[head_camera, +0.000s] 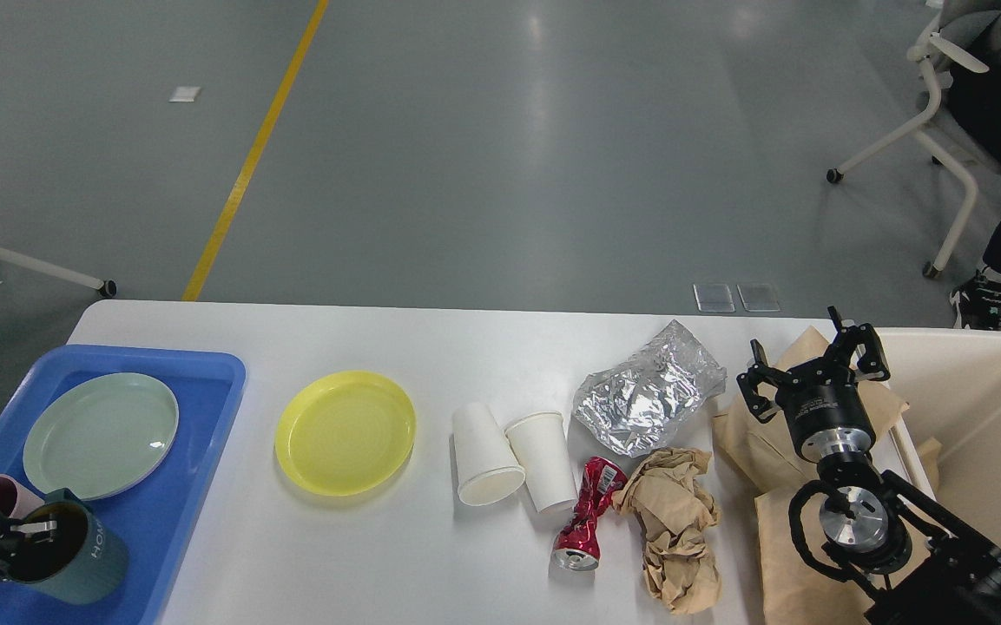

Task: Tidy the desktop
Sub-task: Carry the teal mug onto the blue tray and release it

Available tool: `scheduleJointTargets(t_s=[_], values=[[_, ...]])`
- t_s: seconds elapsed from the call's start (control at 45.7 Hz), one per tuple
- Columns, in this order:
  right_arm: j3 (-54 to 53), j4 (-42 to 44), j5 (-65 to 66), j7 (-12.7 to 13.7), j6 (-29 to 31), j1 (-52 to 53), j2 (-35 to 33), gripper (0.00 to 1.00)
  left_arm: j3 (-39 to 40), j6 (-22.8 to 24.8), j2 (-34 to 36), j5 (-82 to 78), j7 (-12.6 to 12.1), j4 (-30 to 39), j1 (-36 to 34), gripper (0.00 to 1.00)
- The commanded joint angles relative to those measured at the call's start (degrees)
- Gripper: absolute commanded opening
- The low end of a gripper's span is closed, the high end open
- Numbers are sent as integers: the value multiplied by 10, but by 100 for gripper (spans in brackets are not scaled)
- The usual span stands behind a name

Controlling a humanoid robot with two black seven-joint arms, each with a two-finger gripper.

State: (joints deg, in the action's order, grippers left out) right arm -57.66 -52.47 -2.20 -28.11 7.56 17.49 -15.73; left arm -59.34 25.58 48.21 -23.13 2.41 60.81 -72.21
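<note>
While over paper, right fingers (815,369) apart.

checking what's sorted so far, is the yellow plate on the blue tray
No, the yellow plate lies on the bare desktop, to the right of the blue tray.

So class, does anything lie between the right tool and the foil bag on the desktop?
Nothing visible does: the right tool hangs open just right of the foil bag, with only bare desktop and brown paper edge between.

Blue tray (196,469), yellow plate (345,431), red can (587,514), white desktop (361,555).
</note>
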Motion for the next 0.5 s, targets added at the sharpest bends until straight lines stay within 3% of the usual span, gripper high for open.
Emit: scheduleJointTargets(t_s=[0.0,0.109,0.153,0.219,0.263,0.481], values=[[0,0,0,0,0,0,0,100,1,0,-1,2,0,-3,3,2],[0,0,0,0,0,0,0,100,0,3,2,7,3,-4,7,13],[0,0,0,0,0,0,0,100,0,3,2,9,3,-4,7,33],[0,0,0,0,0,0,0,100,1,0,4,10,8,-4,4,77],[0,0,0,0,0,0,0,100,4,3,3,11,9,-3,1,92],[0,0,0,0,0,0,0,100,-1,18,7,24,2,6,1,95]])
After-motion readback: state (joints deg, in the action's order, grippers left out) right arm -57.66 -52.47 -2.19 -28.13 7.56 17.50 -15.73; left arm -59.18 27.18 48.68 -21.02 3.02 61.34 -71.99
